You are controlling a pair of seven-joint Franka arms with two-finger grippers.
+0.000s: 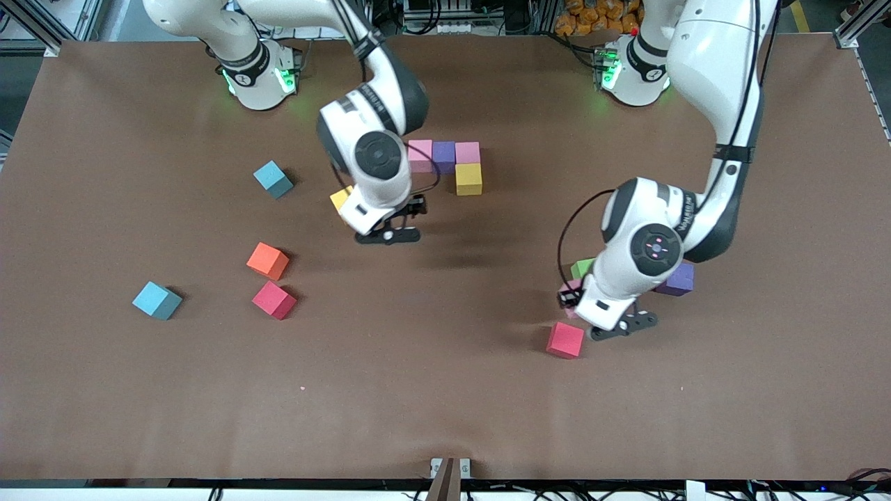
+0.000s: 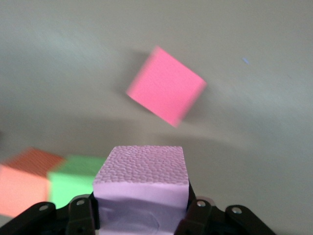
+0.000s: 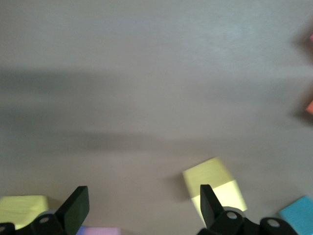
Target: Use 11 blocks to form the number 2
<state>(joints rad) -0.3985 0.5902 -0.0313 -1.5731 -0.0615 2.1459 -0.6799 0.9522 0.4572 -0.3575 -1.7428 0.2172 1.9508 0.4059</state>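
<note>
My left gripper is shut on a pink block, held well above the table beside a green block and a red block. An orange block shows beside the green one in the left wrist view. A row of pink, purple and pink blocks lies mid-table, with a yellow block touching the last pink. My right gripper is open and empty, and a loose yellow block is beside one finger.
Toward the right arm's end lie an orange block, a red block and two teal cubes. A second purple block sits partly under the left arm.
</note>
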